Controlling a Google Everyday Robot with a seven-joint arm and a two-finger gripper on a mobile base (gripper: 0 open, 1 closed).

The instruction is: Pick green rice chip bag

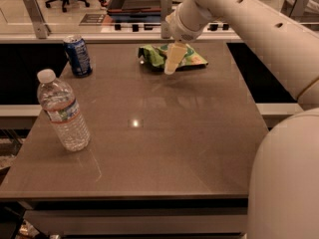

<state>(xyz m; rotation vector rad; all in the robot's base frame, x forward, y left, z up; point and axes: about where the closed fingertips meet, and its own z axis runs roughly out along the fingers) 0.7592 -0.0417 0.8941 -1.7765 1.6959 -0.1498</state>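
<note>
The gripper [170, 67] is seen over the far part of the table [199, 148], pointed downward across the middle of the green rice chip bag [196, 59]; its tip appears to sit at the bag's near edge, though contact cannot be judged; the bag is laid flat near the table's far edge; a blue soda can [78, 56] is stood upright at the far left, well apart from the bag; a clear water bottle [63, 112] is stood near the left edge, nearer the camera; the white arm [244, 19] is extended in from the right.
</note>
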